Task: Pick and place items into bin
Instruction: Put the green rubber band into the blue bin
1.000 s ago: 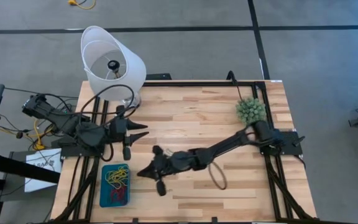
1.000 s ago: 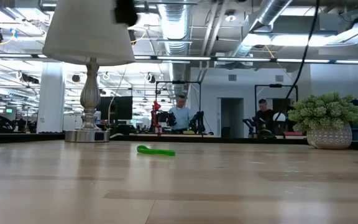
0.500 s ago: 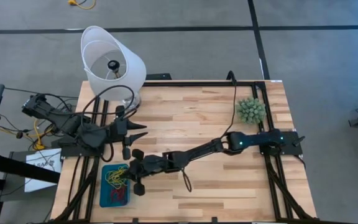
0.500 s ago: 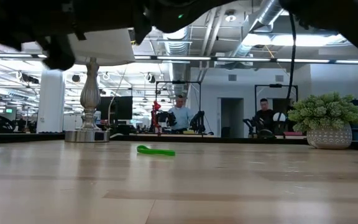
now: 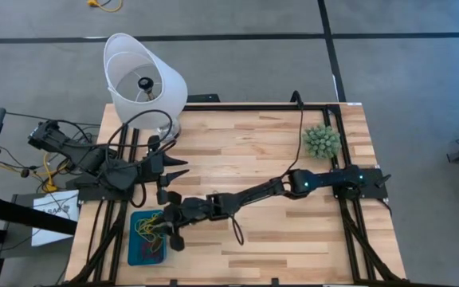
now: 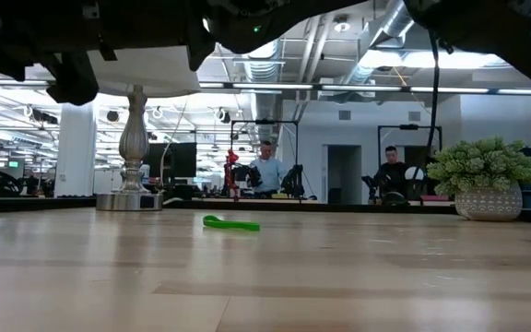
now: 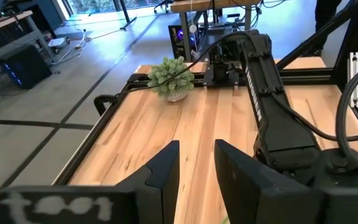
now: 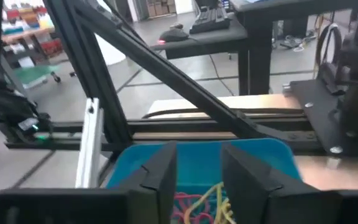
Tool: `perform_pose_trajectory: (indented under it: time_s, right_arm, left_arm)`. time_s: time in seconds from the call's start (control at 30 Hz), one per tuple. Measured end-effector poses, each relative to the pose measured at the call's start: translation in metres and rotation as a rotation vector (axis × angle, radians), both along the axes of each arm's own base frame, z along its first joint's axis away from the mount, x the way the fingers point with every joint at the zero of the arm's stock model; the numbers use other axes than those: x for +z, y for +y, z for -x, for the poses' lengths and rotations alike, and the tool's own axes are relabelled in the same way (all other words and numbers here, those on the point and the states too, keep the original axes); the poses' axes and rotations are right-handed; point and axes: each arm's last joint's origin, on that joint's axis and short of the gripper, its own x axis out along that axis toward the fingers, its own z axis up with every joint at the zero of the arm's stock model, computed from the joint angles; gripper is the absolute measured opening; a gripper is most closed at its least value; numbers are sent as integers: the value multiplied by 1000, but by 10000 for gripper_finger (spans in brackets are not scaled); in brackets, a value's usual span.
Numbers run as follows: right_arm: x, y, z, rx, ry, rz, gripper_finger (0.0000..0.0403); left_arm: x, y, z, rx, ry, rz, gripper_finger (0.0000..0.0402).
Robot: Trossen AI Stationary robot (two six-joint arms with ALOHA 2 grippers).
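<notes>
Teal-blue bin [image 5: 147, 237] at the near left corner of the wooden desk [image 5: 261, 151], holding a tangle of rubber-band loops [image 5: 151, 231] in yellow, red and green; same bin [image 8: 197, 163] seen from the right wrist, loops [image 8: 199, 204] heaped below the fingers. One green loop [image 6: 230, 223] lying alone out on the desk in the low view, flat on the wood, well apart from the bin.

Right end effector [image 5: 166, 226] stretched across the desk from the right side, hanging over the bin's right edge. Fingers [image 8: 160, 169] spread apart in the right wrist view, nothing pinched between them, bin wall and loops visible through the gap.

Left end effector [image 5: 168, 174] waiting just behind the bin near the desk's left edge, pointed across the desk toward the right arm. Fingers [image 7: 164, 168] standing apart with bare wood between them, gripping nothing.

White lampshade [image 5: 143, 76] on its metal stand [image 6: 135, 148] at the far left corner of the desk. Spiky green ball-shaped plant [image 5: 322, 141] in a pot at the far right, near the right arm's base; same plant [image 6: 485, 168] at the right of the low view. Two people [image 6: 267, 171] seated far back in the room beyond the desk.
</notes>
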Motion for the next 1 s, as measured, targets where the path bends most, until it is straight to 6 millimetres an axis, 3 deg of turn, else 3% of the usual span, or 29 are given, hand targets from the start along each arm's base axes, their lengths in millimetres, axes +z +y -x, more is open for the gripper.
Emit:
perform_pose_trajectory:
  time_s: [0.13,0.23,0.33,0.5,0.63,0.83,0.9,1.0]
  right_arm:
    - [0,3,1,6,30,-78,139]
    - [8,5,7,173,121,-49,150]
    - [36,-2,25,317,323,-63,155]
    - [79,-7,64,236,600,10,157]
    - [106,2,116,91,839,259,155]
    - [155,5,208,-320,1064,716,152]
    - [170,7,224,-351,998,671,153]
    - [200,6,263,-239,951,584,154]
  left_arm:
    - [-1,0,1,6,11,10,92]
    - [-5,1,2,9,45,26,92]
    - [-10,1,5,-18,93,51,92]
    - [-10,3,12,5,99,113,92]
    - [-12,5,18,4,124,171,92]
    - [-12,6,35,11,154,185,92]
    - [-14,7,37,64,130,176,92]
    - [-27,5,32,143,105,229,92]
